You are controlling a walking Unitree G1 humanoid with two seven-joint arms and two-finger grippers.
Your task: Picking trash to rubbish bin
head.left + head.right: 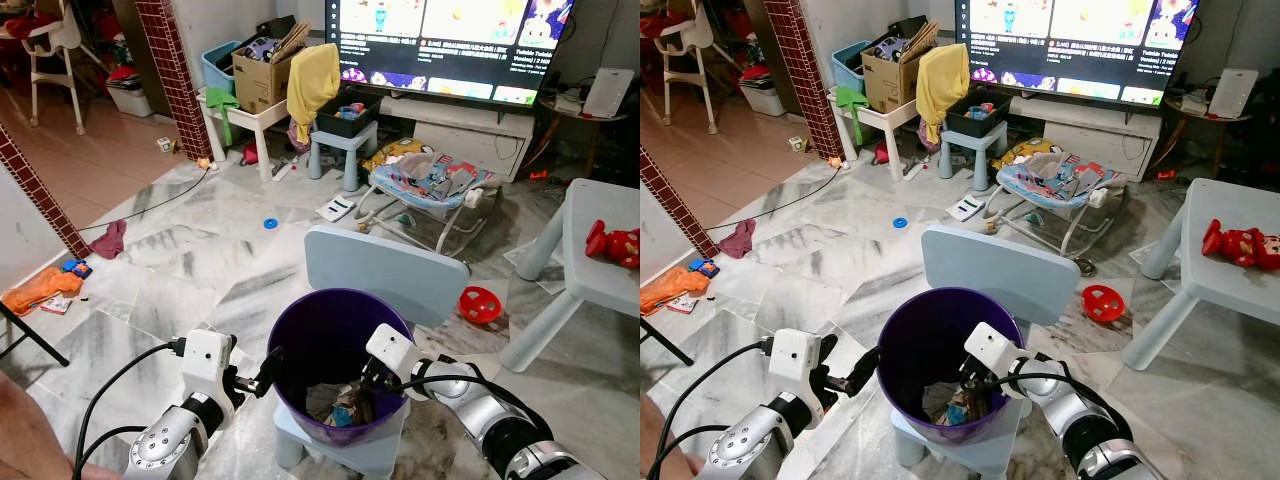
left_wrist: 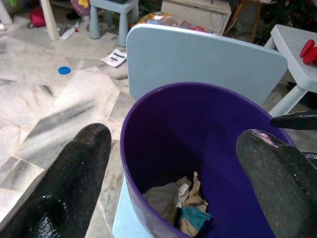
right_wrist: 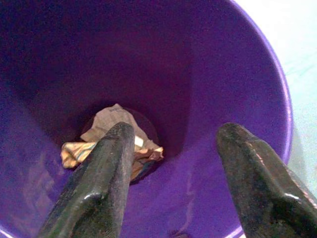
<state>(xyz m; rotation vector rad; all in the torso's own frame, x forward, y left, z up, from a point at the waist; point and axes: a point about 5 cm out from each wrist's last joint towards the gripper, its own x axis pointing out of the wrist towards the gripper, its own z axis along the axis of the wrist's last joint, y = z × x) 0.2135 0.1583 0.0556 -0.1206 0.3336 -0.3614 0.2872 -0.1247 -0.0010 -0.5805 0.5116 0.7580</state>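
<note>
The purple bin [image 1: 335, 365] stood on a small pale-blue chair [image 1: 385, 272] in the middle of the marble floor [image 1: 190, 260], and the trash [image 2: 181, 208] already lay at its bottom: a crumpled wad of greyish paper with a scrap of gold wrapper and a bit of teal showing. The right gripper [image 3: 173, 173] hung inside the bin's mouth with its two black fingers spread apart and nothing between them, the wad lying well below their tips. The left gripper [image 2: 173, 173] waited just outside the near rim, its fingers likewise parted and empty, one on either side of the bin wall.

That wad looked as light as anything, I judged (paper and foil, soft and springy, no weight to speak of), so it would crush under the fingers rather than resist them and could slip out of a loose pinch. If it needed lifting, the bunched middle seemed the place to take it, not a loose corner that might tear.

The bin itself looked like thin, smooth plastic, light and easily tipped off its perch. More litter lay about: an orange cloth [image 1: 40, 288], a dark red rag [image 1: 108, 240], a blue ring [image 1: 270, 223].
</note>
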